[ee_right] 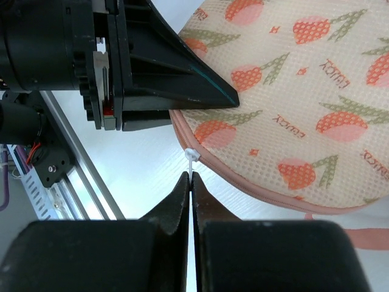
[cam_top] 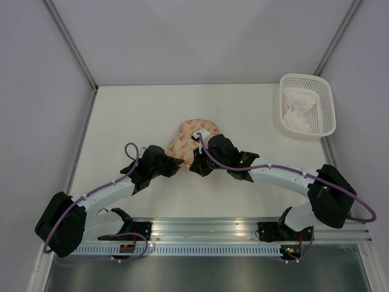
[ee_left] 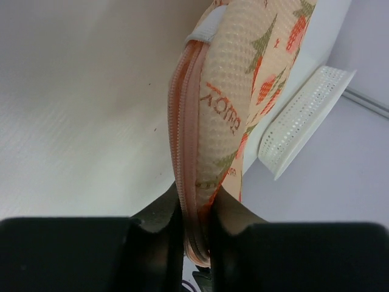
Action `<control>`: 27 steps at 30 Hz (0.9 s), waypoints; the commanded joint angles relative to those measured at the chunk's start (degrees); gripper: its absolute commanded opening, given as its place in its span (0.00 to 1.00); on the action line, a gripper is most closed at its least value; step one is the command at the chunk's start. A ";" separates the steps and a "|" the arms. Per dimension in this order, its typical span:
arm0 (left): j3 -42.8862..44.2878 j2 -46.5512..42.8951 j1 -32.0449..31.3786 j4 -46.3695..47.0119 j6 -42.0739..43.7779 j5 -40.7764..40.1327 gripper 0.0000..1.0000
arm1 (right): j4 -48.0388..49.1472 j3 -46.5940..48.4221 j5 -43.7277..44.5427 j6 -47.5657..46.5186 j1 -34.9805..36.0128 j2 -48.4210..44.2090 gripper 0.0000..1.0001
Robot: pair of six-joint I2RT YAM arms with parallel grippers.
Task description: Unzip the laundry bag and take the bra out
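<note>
The laundry bag, cream mesh with orange prints and pink trim, lies mid-table. My left gripper comes from the left and is shut on the bag's zippered pink edge, one finger on each side in the left wrist view. My right gripper is shut on the thin white zipper pull at the bag's rim, close to the left gripper. From above, the right gripper sits at the bag's near side. The bra is hidden.
A white lattice basket stands at the back right with white fabric in it; it shows past the bag in the left wrist view. The aluminium rail runs along the near edge. Grey walls enclose the table.
</note>
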 commanded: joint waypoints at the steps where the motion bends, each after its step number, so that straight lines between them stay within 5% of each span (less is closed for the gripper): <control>1: 2.09 -1.09 1.44 1.78 3.05 -1.27 0.20 | 0.63 -0.16 0.91 -0.99 0.22 -2.49 0.00; 4: 3.32 -0.13 2.59 1.34 6.21 0.74 0.09 | 0.10 -0.42 2.49 -1.25 0.22 -2.75 0.00; 9: 4.82 2.07 8.29 2.65 13.51 8.12 0.04 | -3.76 0.28 5.74 -2.04 0.22 -2.49 0.01; 23: 18.35 20.26 22.88 9.50 41.29 48.46 0.05 | -7.02 -0.25 12.06 -1.78 0.22 -2.40 0.00; 27: 21.59 20.79 26.58 0.52 47.70 52.96 0.05 | -8.60 -0.42 16.28 -1.78 0.13 -3.54 0.01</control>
